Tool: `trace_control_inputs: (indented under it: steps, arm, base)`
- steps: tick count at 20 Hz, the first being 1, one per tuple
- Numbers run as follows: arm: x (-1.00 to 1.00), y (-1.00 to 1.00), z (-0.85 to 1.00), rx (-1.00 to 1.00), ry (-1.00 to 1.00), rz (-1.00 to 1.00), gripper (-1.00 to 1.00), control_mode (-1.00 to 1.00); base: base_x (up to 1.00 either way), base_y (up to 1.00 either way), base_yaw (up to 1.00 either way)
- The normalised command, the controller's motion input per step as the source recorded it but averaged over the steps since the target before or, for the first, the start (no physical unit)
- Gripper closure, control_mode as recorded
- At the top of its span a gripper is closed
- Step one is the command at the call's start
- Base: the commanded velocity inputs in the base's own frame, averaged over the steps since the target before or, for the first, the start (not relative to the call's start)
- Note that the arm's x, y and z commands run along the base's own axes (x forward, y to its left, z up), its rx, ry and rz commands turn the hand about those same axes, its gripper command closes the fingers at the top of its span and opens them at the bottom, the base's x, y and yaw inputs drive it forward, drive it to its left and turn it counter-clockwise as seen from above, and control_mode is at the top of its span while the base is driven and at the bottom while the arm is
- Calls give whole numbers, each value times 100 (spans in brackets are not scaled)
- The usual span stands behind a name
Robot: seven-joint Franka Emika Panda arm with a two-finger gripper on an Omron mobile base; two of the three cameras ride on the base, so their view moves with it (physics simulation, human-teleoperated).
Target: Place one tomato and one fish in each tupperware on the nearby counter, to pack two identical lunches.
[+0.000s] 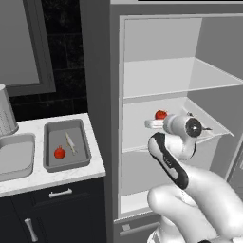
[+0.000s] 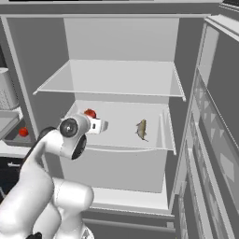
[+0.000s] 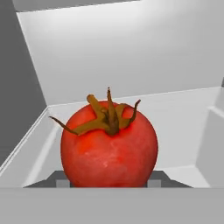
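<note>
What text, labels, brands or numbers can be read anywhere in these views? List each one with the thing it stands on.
None: no readable text, label, brand or number stands on anything in these views.
The fridge shelf, the tomato at the gripper, the fish and the darker tupperware on the counter are all unmarked.

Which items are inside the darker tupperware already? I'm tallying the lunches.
Inside the darker tupperware on the counter lie one tomato and one pale fish. Nothing covers its floor.
</note>
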Motion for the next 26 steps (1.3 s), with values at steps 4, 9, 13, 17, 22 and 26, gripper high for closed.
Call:
trace_control_inputs:
  steps: [4,9,13,17,22,26]
  arm:
    - [-100,-20,100,9,21,-7,100,-100]
    - [-73,-3,20,1,58,-3,100,-100]
    - [-7,0,-2,0,0,0,100,100]
    - [0,0,0,0,0,0,100,100]
    - [0,0,0,0,0,0,100,100]
    - [0,0,0,0,0,0,100,100]
  base:
    - [0,0,0]
    - [0,0,0]
    - [-75,0,0]
    - [-92,47,6]
    - [-19,100,18]
    - [9,100,20]
